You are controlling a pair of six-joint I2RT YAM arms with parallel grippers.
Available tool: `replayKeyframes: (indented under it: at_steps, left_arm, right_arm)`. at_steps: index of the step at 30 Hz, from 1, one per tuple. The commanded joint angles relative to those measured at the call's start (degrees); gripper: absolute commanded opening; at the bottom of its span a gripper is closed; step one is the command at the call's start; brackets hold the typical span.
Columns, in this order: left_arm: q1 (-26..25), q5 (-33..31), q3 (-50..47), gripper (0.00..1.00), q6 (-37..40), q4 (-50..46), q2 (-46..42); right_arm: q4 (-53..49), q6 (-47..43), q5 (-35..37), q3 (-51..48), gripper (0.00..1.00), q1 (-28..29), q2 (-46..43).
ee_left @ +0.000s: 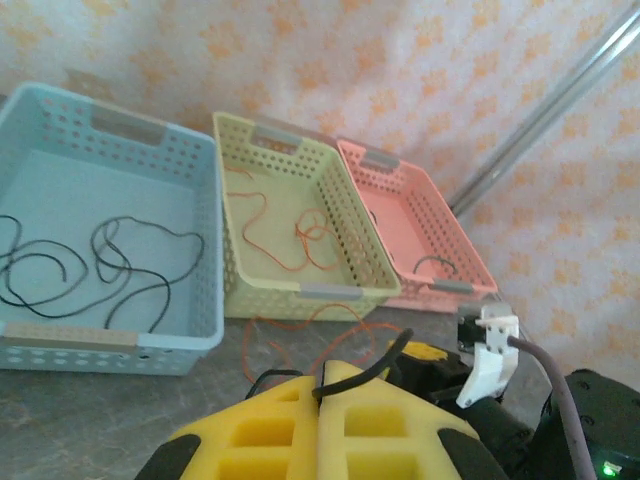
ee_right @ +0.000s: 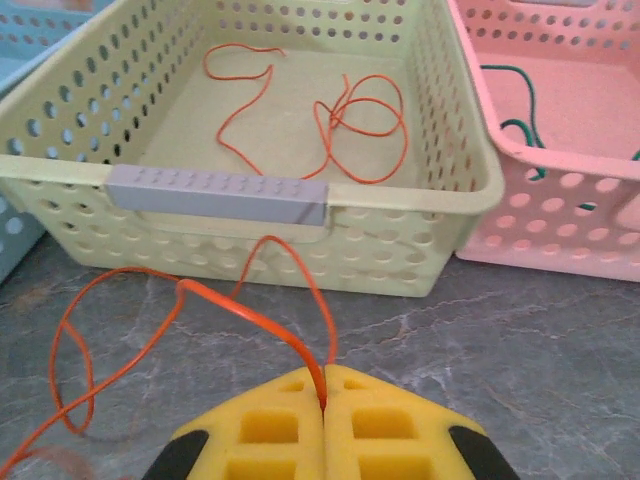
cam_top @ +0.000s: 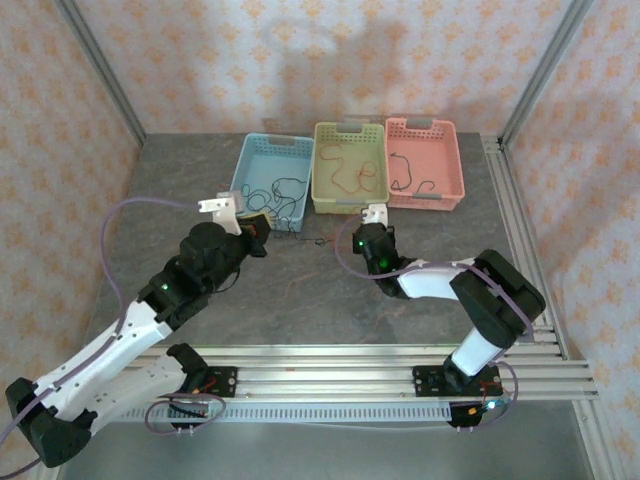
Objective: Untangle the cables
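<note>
Jaws closed tight — left gripper [ee_left: 325, 395] on black cable [ee_left: 372, 362], right gripper [ee_right: 325, 388] on orange cable [ee_right: 245, 310], near yellow basket [ee_right: 430, 240].

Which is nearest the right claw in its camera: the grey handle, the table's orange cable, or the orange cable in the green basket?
1. Orange cable on the table: pinched in the right claw.
2. Grey handle: on the green basket's near wall, ahead.
3. Orange cable inside the basket: on its floor, behind that wall.

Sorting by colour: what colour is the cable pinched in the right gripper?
The cable is orange-red; the right wrist view shows it best.
</note>
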Motion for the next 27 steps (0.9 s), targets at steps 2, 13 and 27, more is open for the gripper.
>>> replayKeyframes:
  at_steps: [2,13,27]
  left_arm:
    - [-0.18,-6.58,0.67,0.0,0.3,-5.08,-2.34]
    - [-0.09,-16.9,13.96,0.0,-1.6,-26.65,-12.48]
    - [-0.12,-28.9,32.47,0.0,7.95,-29.75,-13.67]
  right_arm:
    - [-1.42,1.26,2.91,0.67,0.0,-0.24,-1.22]
    - [-2.33,1.55,4.64,0.84,0.0,-0.33,-1.22]
    - [-2.59,1.73,3.57,1.06,0.0,-0.42,-0.87]
